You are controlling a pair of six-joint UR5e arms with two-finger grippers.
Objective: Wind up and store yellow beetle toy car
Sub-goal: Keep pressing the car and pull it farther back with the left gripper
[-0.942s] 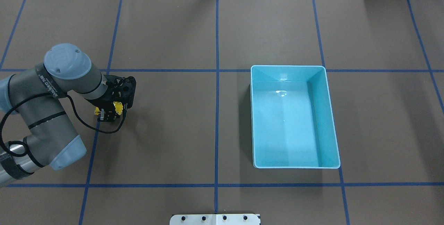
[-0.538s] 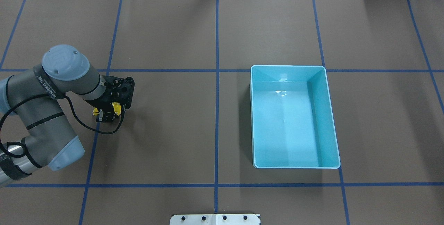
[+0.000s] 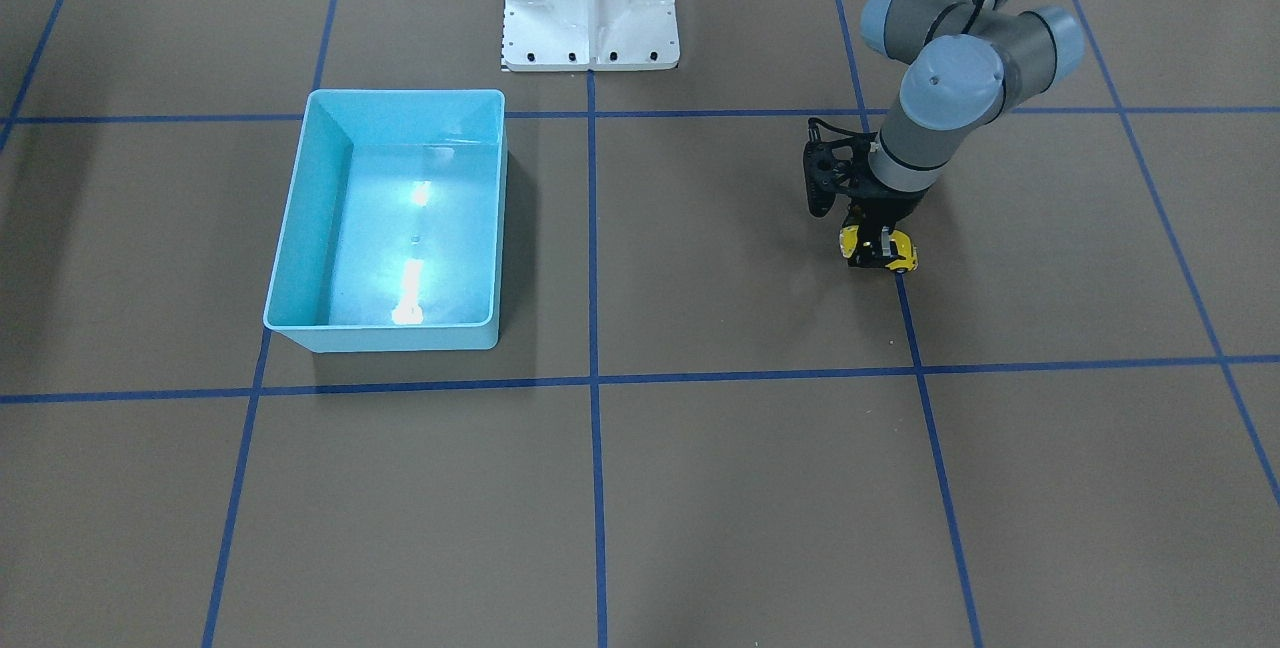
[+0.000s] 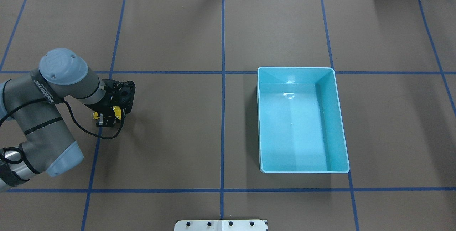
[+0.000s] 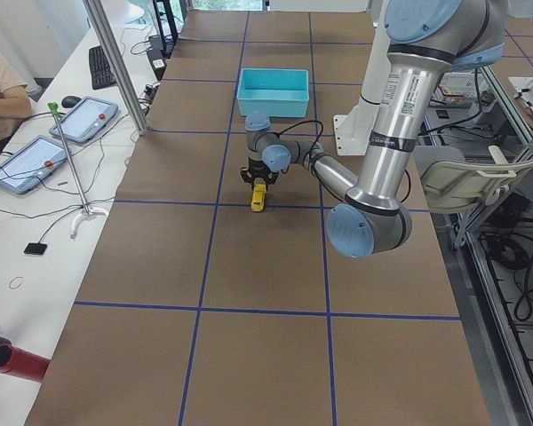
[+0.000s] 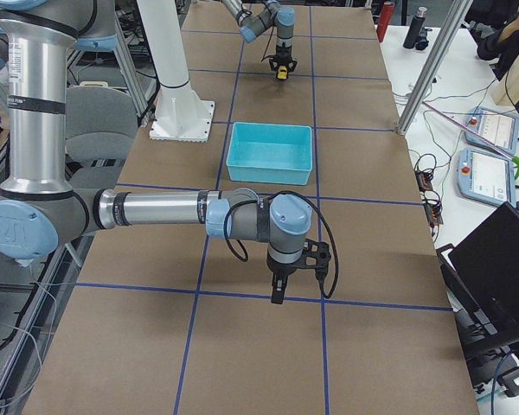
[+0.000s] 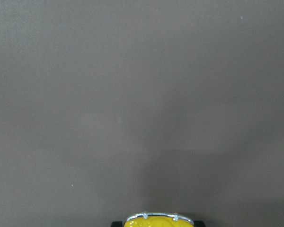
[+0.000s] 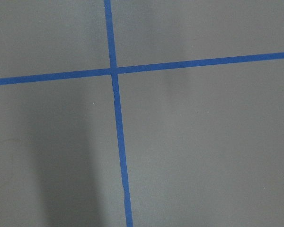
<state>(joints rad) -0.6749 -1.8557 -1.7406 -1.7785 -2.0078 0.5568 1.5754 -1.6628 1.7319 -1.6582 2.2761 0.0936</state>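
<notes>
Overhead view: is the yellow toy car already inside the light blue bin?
No, the yellow toy car is in the left tool, far from the light blue bin.

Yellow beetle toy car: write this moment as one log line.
left claw: shut on yellow beetle toy car; place: on table; bin: empty

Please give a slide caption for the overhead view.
Left claw grips yellow beetle toy car; light blue bin stands empty.

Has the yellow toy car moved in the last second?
Yes. The yellow beetle toy car has slid slightly left in the overhead view, farther from the light blue bin.
</notes>
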